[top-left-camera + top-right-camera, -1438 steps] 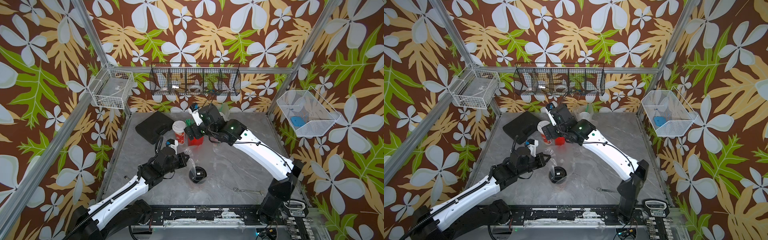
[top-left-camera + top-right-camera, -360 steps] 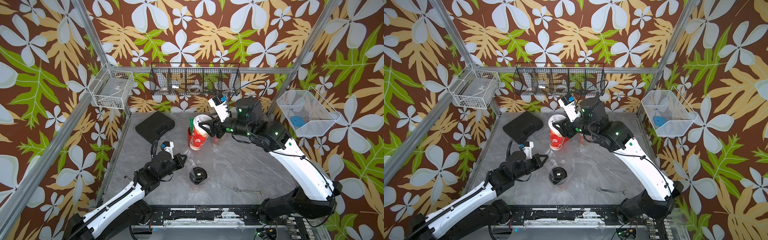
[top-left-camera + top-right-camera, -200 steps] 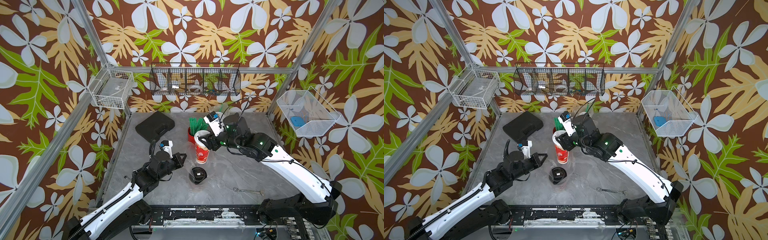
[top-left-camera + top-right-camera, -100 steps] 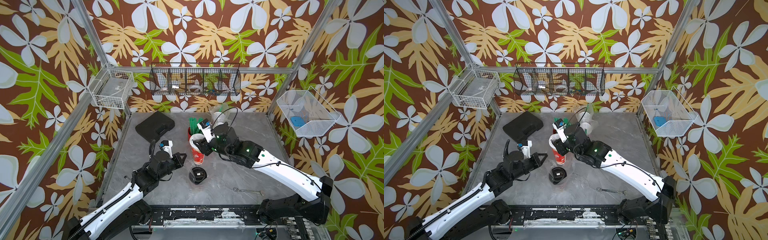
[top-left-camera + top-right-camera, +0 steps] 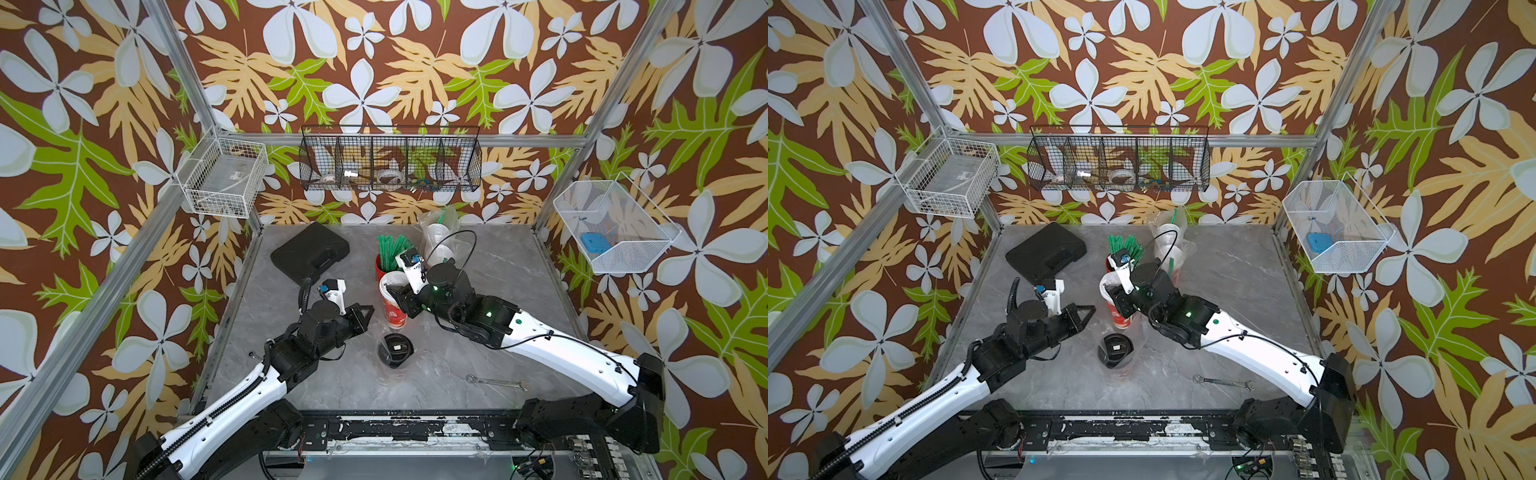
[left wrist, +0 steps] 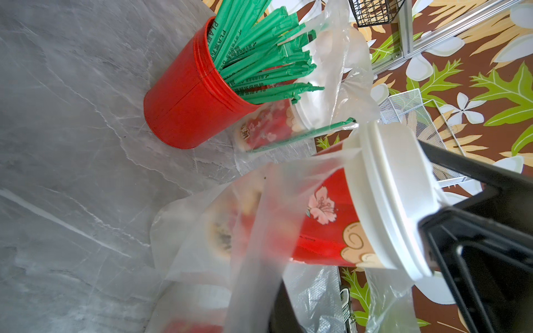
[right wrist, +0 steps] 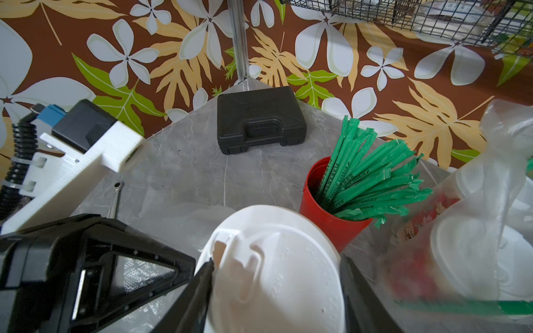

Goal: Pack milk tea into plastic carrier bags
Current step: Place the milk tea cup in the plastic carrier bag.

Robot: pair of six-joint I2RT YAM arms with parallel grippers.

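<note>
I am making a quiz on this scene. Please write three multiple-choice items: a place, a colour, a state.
1. Where does the wrench lie? A) on the table B) in a wire basket C) on the black case
2. What colour are the straws? A) white B) green C) black
3. How is the right pincer? A) open, empty B) out of view C) shut on a cup
Key: 1 A, it lies on the grey top; 2 B, all are green; 3 C, its jaws grip the cup's top.
</note>
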